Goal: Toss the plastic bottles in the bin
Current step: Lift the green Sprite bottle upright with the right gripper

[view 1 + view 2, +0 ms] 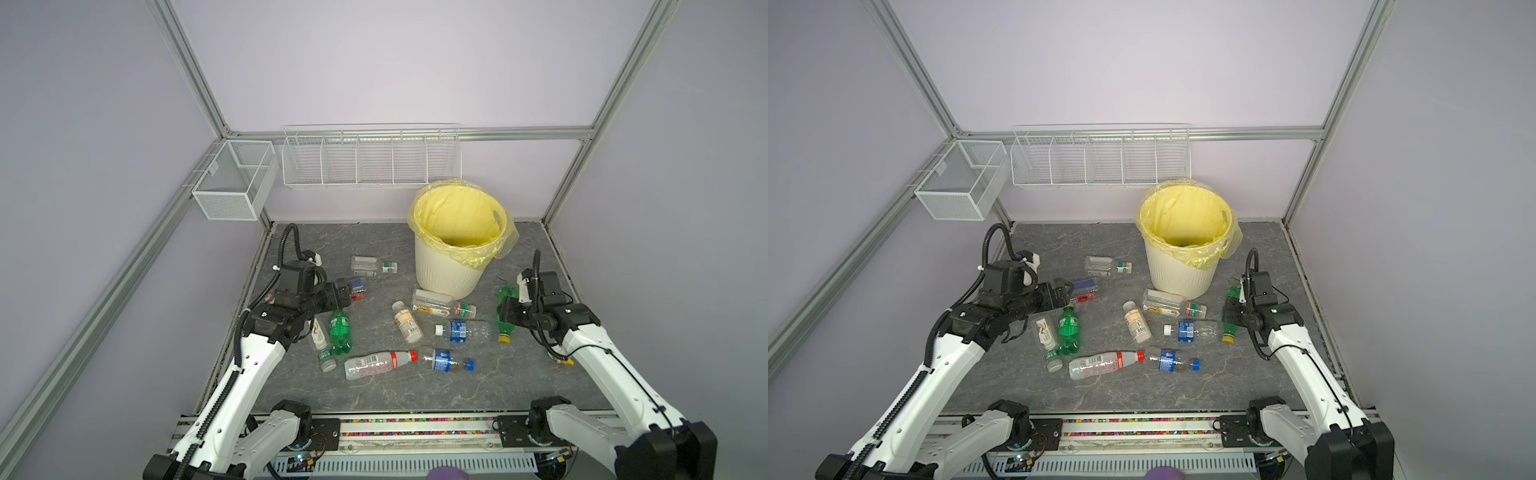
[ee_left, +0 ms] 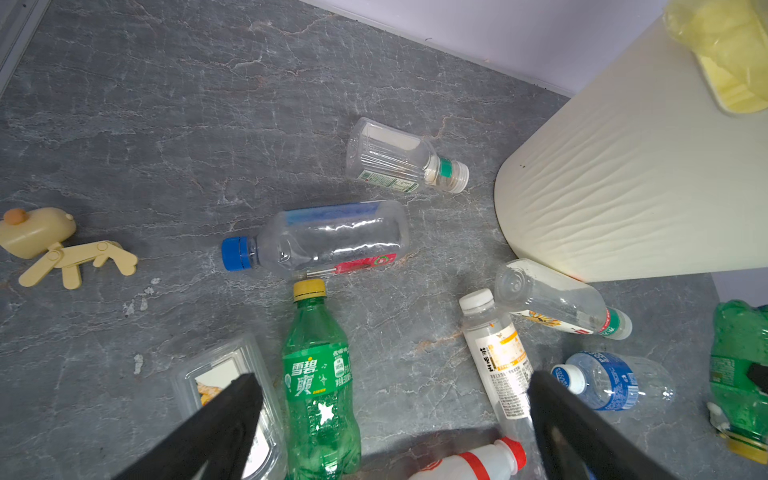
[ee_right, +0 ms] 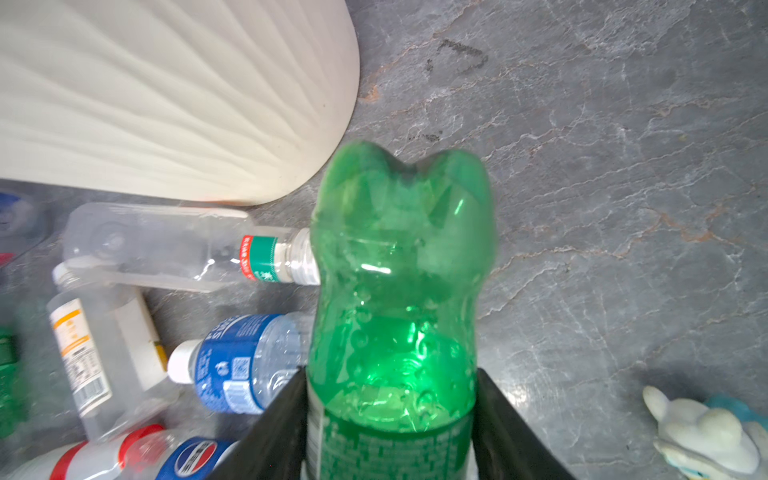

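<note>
Bin (image 1: 446, 270) at the back of the table (image 1: 374, 395), cream and ribbed, yellow bag (image 1: 457, 208) folded over its rim, and no bottle showing inside it in both top views. Right arm is the busy one. The right gripper (image 3: 390, 374) has its jaws clamped on a green bottle (image 3: 403, 249) about mid-body, base pointing ahead, yellow cap (image 1: 504, 338) trailing back under the wrist, near the bin's foot. It's clear of the table. Left gripper (image 2: 392, 376) hangs with jaws spread wide and nothing in them, above a second green bottle (image 2: 320, 395) and near a blue-capped one (image 2: 328, 239). The other bottles (image 1: 407, 322) lie flat, scattered between the two arms. This looks like the carry, and the rim stands well above that gripper. So I'd want a straight lift first, then a swing across until the whole bottle sits over the opening, not over the loose bag flap on the right arm's side. Thin plastic, so hold steady, don't squeeze harder, and let go only once centred. Tiny toy (image 2: 41, 245) off to the side is no business of ours.
</note>
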`<state>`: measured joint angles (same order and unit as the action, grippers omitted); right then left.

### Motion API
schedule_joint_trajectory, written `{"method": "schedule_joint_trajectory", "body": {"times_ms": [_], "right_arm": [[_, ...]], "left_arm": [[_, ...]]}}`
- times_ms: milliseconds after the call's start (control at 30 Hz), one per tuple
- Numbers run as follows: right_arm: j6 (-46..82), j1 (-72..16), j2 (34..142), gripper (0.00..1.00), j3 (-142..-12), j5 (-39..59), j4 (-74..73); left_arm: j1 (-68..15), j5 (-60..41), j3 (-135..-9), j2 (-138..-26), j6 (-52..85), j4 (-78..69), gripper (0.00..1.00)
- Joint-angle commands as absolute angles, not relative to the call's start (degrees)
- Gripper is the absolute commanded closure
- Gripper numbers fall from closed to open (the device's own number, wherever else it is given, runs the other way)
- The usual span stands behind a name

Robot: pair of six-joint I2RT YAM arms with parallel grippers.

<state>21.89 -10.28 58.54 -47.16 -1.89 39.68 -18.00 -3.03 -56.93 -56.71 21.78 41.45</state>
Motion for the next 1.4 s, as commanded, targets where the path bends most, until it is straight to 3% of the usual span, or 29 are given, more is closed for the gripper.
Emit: {"method": "schedule_joint_trajectory", "body": {"times_ms": [0, 567, 1033, 1367], "right_arm": [[23.13, -10.77, 54.16, 0.41, -46.95, 0.28, 44.23], [26.01, -11.43, 39.62, 0.43, -54.29, 1.08, 52.03], [25.98, -11.40, 40.88, 0.43, -63.78, 6.05, 49.48], [23.74, -11.41, 36.38, 0.42, -62.94, 5.80, 49.31]], "left_arm": [[-17.77, -3.32, -56.78, -56.77, 20.89, 42.88, 0.00], [-17.81, -4.00, -56.53, -56.51, 21.12, 42.78, 0.00], [-17.77, -2.10, -56.92, -57.92, 21.47, 42.28, 0.00], [-17.78, -1.69, -56.71, -58.67, 21.53, 42.45, 0.00]]}}
